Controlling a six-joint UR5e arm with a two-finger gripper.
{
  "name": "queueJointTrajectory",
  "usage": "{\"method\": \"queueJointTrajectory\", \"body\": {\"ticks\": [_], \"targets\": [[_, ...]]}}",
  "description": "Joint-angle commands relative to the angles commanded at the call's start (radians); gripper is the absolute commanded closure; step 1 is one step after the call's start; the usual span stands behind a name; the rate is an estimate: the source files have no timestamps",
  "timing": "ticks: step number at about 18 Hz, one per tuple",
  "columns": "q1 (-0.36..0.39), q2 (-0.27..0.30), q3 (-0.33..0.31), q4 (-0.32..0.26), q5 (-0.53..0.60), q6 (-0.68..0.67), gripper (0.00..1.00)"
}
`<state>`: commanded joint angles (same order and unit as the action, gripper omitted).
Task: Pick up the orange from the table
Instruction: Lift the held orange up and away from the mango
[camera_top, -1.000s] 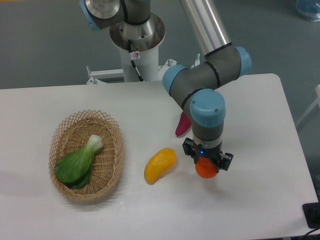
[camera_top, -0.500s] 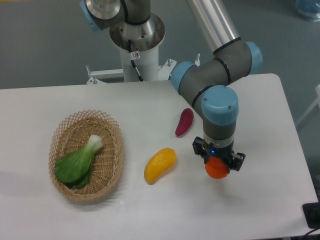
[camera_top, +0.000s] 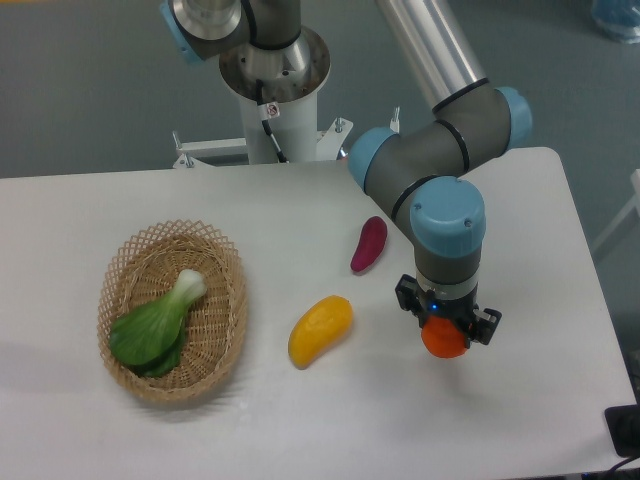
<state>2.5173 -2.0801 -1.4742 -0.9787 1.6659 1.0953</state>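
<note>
Above the white tabletop (camera_top: 150, 200), right of the mango (camera_top: 320, 329), we saw the gripper (camera_top: 445, 331) with jaws clamped around the orange (camera_top: 444, 339). We judged a straight, slow lift best, keeping the squeeze steady so the glossy fruit would not slip.

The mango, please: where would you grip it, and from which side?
Grip the mango across its narrow middle, coming straight down from above. It lies flat and elongated on the table, slanted, so turn the claw to close across the short width.
</note>
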Motion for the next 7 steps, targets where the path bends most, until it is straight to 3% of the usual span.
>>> {"method": "queueJointTrajectory", "body": {"ticks": [7], "targets": [[0.002, 0.002, -0.002, 0.0, 0.003, -0.002, 0.56]]}}
